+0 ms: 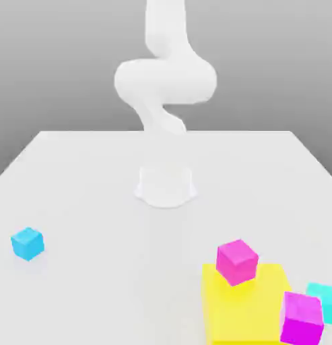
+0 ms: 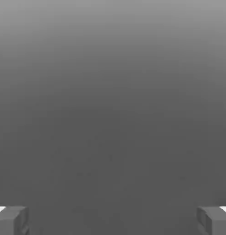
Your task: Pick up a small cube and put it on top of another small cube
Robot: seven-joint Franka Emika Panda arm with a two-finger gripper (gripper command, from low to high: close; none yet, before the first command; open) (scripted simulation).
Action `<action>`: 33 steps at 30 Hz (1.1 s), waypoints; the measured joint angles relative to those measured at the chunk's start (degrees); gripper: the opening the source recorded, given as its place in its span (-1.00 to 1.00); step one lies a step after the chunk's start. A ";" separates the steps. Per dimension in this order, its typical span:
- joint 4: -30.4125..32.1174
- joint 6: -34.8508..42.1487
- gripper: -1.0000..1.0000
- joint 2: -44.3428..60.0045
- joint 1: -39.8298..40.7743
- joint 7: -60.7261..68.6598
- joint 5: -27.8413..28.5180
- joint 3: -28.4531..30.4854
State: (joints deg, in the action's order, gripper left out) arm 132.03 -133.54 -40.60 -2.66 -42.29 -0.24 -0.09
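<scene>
Claw (image 2: 113, 220) fingers spread wide, gripping nothing, ready for the turquoise cube (image 1: 324, 301) at the table's (image 1: 94, 189) four o'clock, touching a magenta cube (image 1: 302, 319).

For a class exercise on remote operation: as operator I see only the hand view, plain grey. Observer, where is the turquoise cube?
Observer: The turquoise cube sits at the exterior view's lower right.
Operator: Anything near it?
Observer: A magenta cube in front partly hides it.
Operator: Any other cubes?
Observer: A sky-blue cube stands alone at the exterior view's left.
</scene>
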 joint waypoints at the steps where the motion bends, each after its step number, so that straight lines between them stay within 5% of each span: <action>1: 0.11 -0.76 0.00 2.26 -1.09 1.56 -0.15 -0.09; 17: 1.71 -12.00 0.00 35.65 -14.42 23.66 -0.97 -5.14; 32: 1.09 -25.72 0.00 67.06 -23.68 31.65 8.92 -6.81; 33: 0.78 -26.85 -1.00 68.53 -24.04 31.39 9.28 -6.39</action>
State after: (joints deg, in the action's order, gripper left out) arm 132.81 -160.39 27.93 -26.70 -10.89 9.04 -6.48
